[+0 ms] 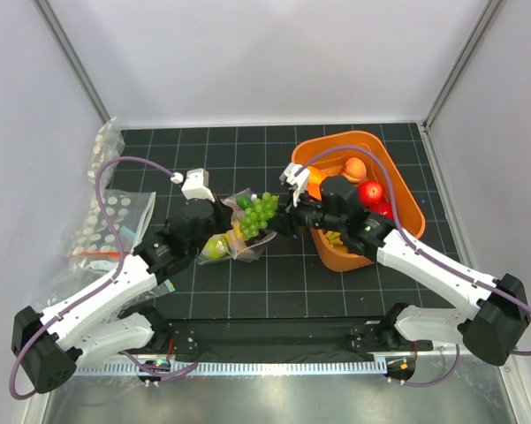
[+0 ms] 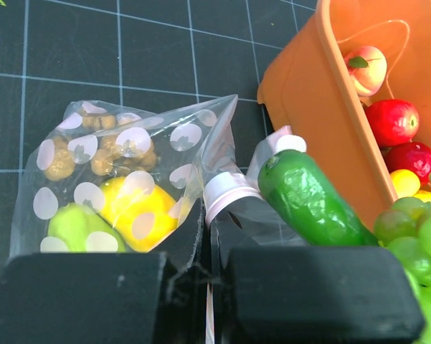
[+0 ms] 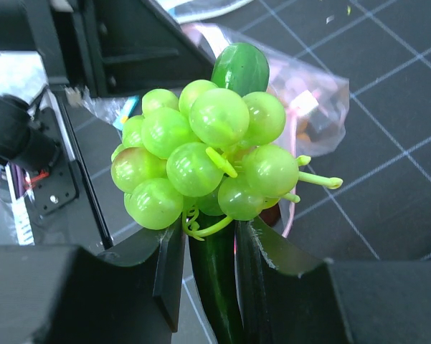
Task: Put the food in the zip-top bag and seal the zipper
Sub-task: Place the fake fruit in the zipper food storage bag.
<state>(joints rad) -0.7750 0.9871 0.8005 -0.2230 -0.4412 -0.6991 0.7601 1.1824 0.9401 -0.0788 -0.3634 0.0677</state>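
Observation:
The zip-top bag (image 1: 245, 250) lies mid-table and holds a brown nut cluster (image 2: 104, 150), a yellow fruit (image 2: 140, 211) and a green fruit (image 2: 75, 226). My left gripper (image 1: 214, 223) is shut on the bag's rim, with the pink zipper strip (image 2: 229, 192) pinched between its jaws (image 2: 208, 240). My right gripper (image 1: 284, 217) is shut on a dark green cucumber (image 3: 219, 272), whose tip (image 2: 308, 201) is at the bag's mouth. A bunch of green grapes (image 3: 201, 154) sits on top of the cucumber against the fingertips (image 3: 168, 247).
An orange tub (image 1: 405, 196) at the right holds a peach (image 2: 366, 68), red fruits (image 2: 393, 120) and yellow pieces. Other clear dotted bags (image 1: 115, 216) lie along the left edge. White walls enclose the black gridded mat.

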